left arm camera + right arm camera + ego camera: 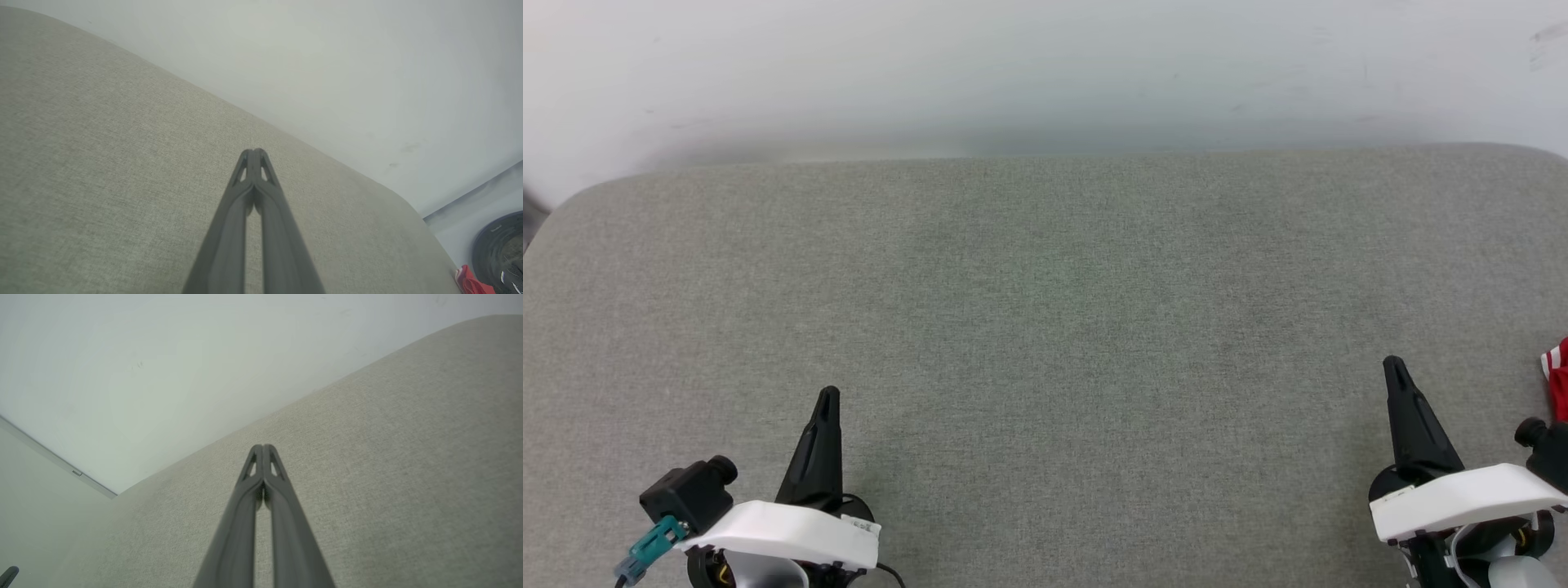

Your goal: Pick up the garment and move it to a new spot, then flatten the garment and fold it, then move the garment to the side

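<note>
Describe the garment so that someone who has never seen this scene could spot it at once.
Start from the wide grey fabric surface in the head view and go to its right side, past the right gripper. There the garment pokes in from the picture's border. It is bright red with striped red-and-white trim, the only red thing against the plain grey.

likely a bare test lab: grey fabric-covered table [1045,327] against plain white wall [1045,65].

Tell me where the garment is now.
The garment peeks in at the head view's right edge, on the grey padded surface, just right of the right gripper.
</note>
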